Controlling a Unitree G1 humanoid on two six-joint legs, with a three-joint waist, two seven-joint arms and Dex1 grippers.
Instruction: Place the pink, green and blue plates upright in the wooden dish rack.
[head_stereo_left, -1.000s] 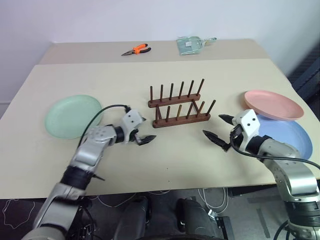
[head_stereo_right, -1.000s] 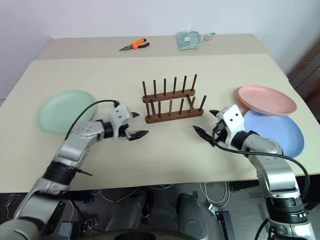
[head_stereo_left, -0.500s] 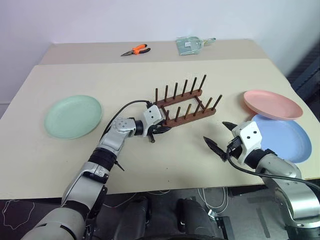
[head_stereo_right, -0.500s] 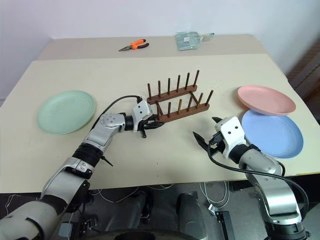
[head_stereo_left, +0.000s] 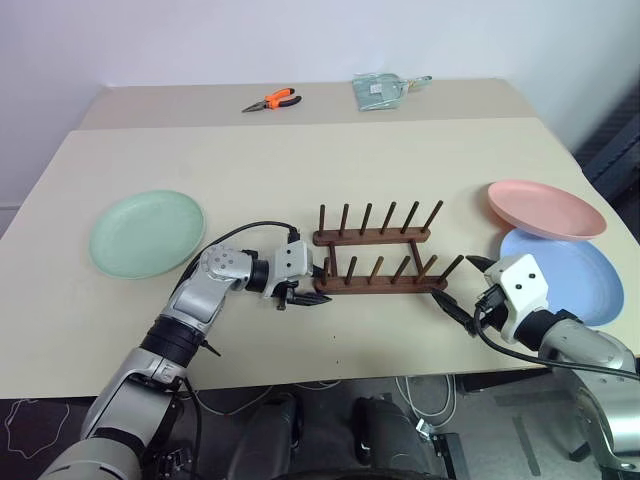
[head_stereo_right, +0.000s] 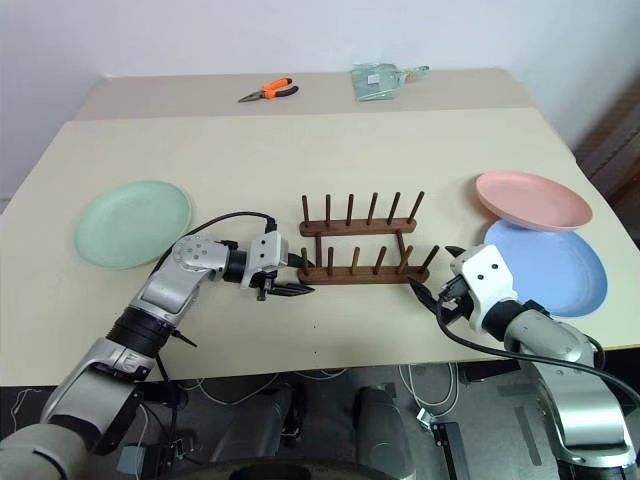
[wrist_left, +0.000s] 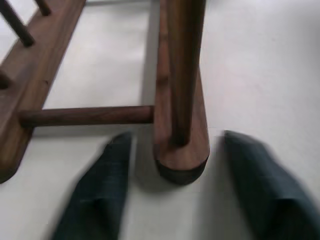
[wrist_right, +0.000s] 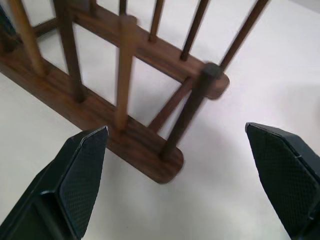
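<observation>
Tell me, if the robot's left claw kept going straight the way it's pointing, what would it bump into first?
Most likely the wooden dish rack. The left gripper sits open right at the end of the rack's near base bar, which lies between its fingers, apparently not touching.

A lab-like test space: plain beige table, bare white wall, orange pliers, loose floor cables.
</observation>
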